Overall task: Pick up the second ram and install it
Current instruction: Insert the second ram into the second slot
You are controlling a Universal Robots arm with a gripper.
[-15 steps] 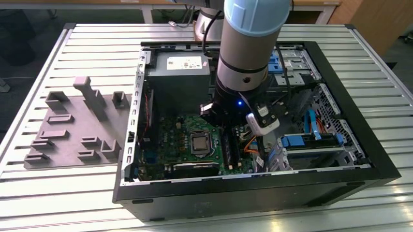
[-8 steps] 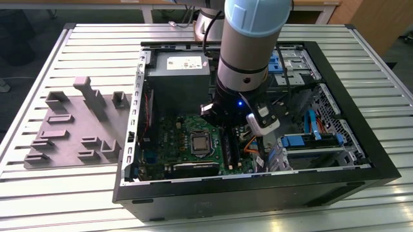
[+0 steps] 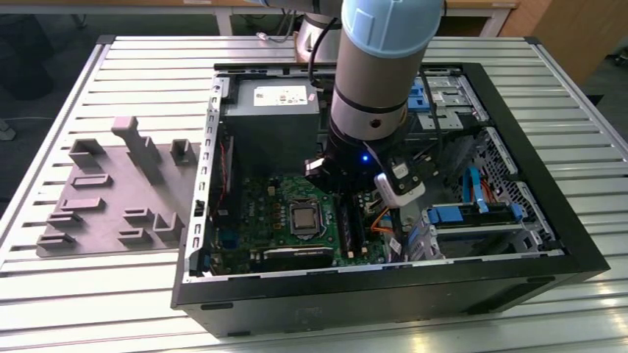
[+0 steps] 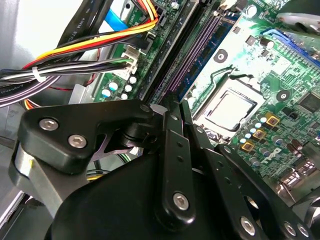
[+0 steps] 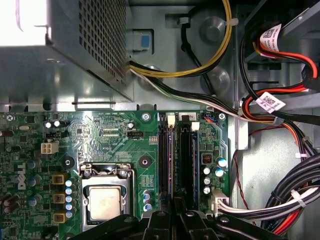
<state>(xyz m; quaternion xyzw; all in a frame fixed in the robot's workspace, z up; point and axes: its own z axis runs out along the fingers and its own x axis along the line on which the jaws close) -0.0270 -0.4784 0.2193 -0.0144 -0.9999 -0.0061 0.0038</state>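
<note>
**gripper down over the ram slots, second ram not clearly seen**

slatted metal table (image 3: 88,301) carried the open computer case (image 3: 579,261), with a grey fixture plate (image 3: 108,187) beside it on the exterior view's left.

the second ram was what i looked for first, and i could not pick it out for certain. in the first wrist view a bluish strip (image 5: 194,160) ran along the outer of the ram slots (image 5: 167,160), but whether that was the second ram, another module or the slot itself i could not tell.

the gripper (image 5: 172,217) hung directly over the near end of those slots, low inside the case. its jaws stood nearly shut, and i could not tell whether anything thin was between them.

around that lay the motherboard (image 5: 115,132), the cpu socket (image 5: 105,200), the grey power-supply box (image 5: 75,50) and the cable bundle (image 5: 280,117). the arm (image 3: 378,73) stood upright over it all.

i judged the installing step to be in hand. it called for a strip square to its slot and pressure straight down, clear of the cables.
</note>
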